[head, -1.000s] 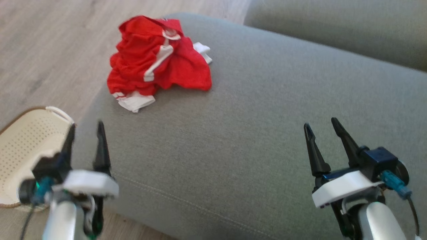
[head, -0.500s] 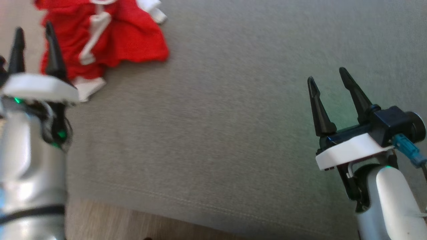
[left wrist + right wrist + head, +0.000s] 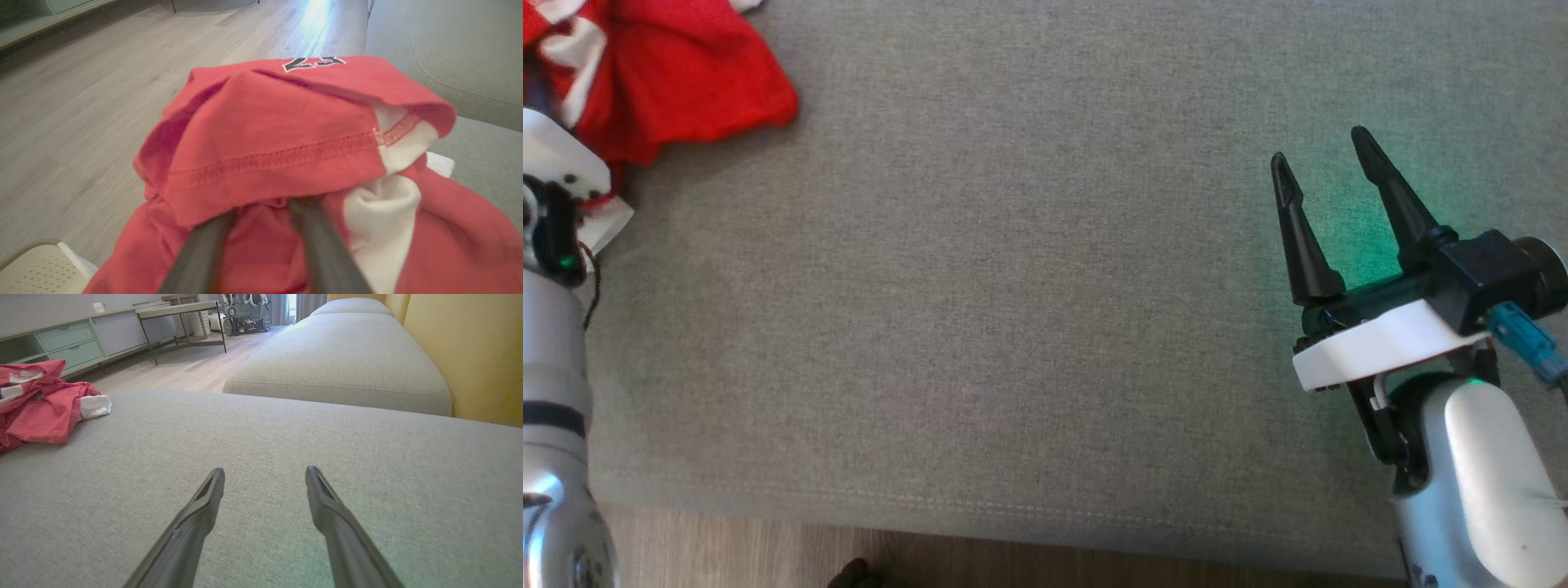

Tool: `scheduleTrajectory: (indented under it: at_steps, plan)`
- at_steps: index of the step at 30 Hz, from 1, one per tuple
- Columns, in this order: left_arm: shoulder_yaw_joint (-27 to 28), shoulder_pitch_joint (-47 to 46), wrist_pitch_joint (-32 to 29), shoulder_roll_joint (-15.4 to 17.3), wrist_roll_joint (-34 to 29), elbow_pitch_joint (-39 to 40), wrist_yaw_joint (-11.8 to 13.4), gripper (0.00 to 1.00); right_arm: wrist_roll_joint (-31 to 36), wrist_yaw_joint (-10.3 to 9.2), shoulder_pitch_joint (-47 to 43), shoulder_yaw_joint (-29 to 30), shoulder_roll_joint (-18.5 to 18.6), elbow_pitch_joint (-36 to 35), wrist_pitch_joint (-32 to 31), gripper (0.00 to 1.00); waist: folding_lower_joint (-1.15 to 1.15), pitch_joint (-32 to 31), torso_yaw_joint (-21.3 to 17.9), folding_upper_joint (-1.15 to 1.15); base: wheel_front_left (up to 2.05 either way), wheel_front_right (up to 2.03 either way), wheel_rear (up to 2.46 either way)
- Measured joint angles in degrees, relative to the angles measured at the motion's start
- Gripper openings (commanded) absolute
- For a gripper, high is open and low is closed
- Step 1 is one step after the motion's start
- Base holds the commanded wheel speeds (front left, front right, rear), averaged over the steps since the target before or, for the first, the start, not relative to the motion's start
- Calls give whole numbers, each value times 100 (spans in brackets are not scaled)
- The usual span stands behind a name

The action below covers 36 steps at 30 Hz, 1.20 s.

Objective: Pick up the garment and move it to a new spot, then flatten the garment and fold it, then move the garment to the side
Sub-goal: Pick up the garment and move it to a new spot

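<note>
garment [image 3: 265, 134]: crumpled red-and-white stitched cloth heap

Only one marking can be read. In the left wrist view the red garment [image 3: 278, 163] carries a number [image 3: 314, 63] near its top fold, printed in black w/ a thin white outline. It looks like "23", but the fold cuts part of the digits, so this reading is approx. only. In the right wrist view the same garment shows a white patch [image 3: 24, 377], poss. w/ some print, too blurred to read.
</note>
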<state>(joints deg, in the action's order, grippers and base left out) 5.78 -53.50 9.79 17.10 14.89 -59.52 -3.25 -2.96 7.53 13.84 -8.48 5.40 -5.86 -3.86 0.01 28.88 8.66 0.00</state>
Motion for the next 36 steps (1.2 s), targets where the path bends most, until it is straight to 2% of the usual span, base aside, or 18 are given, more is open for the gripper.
scheduleTrajectory:
  at_steps: [5,9,15,23,28,30,36]
  plan:
    - [-134,-117,363,71,-78,-78,-35,0,0,0,-2,80,-11,62,59,100,-1,-77,48,0,0,0,0]
    - [-133,-106,443,137,-152,319,-29,0,-3,0,-7,126,-30,118,96,100,-1,-263,141,0,0,0,0]
    - [-126,263,454,121,-290,1813,-21,0,-71,0,-78,210,-103,259,225,100,-1,-724,269,0,0,0,0]
    - [-344,1482,483,83,-444,3401,-37,0,-255,0,-634,411,-170,392,342,100,-1,-1539,303,0,0,0,0]
    - [-528,2401,102,-21,-459,4557,-75,0,-378,0,-916,543,-242,344,354,100,-1,-1913,135,0,0,0,0]
    - [-548,2591,-10,-54,-452,4743,-75,0,-433,0,-951,554,-244,309,354,100,-1,-1940,72,1,0,0,0]
    - [-870,3485,-576,-138,-398,5690,-71,0,-617,0,-985,601,-255,71,357,100,-1,-1873,-511,1,0,0,0]
